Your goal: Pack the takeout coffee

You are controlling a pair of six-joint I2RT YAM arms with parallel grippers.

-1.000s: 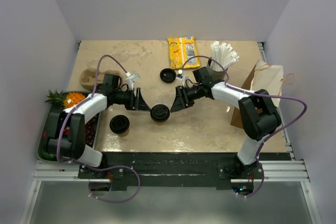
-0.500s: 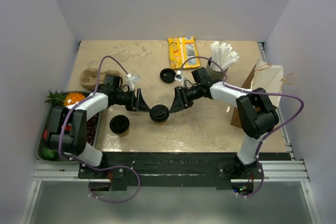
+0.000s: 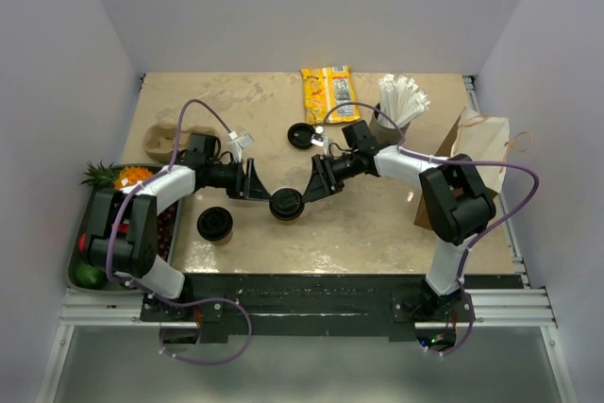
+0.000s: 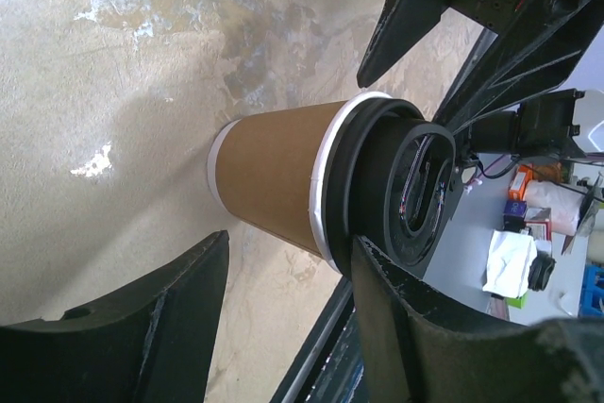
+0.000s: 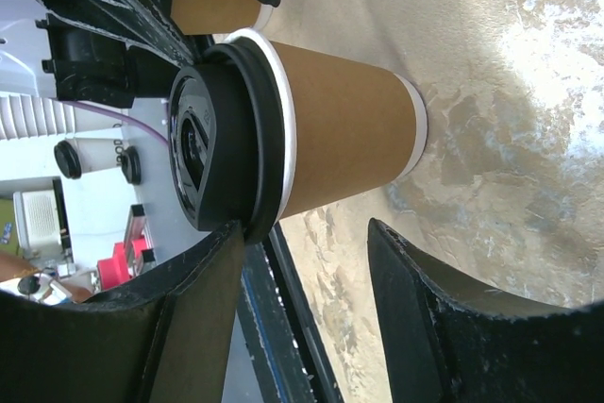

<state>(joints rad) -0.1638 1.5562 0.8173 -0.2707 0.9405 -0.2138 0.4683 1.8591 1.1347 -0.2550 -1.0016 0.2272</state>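
The lidded kraft cup (image 3: 287, 203) stands upright on the desk (image 3: 377, 233), front and centre; the left gripper (image 3: 257, 182) and right gripper (image 3: 318, 179) flank it from opposite sides, both with jaws apart and holding nothing; likely one will steady it while the other grasps; the second lidded cup (image 3: 215, 224) stands nearby, short of the cardboard carrier (image 3: 160, 139).

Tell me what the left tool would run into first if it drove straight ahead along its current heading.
The lidded paper cup: it stands dead ahead of the left tool, partly between its open fingers. The right tool seems to lie beyond it.
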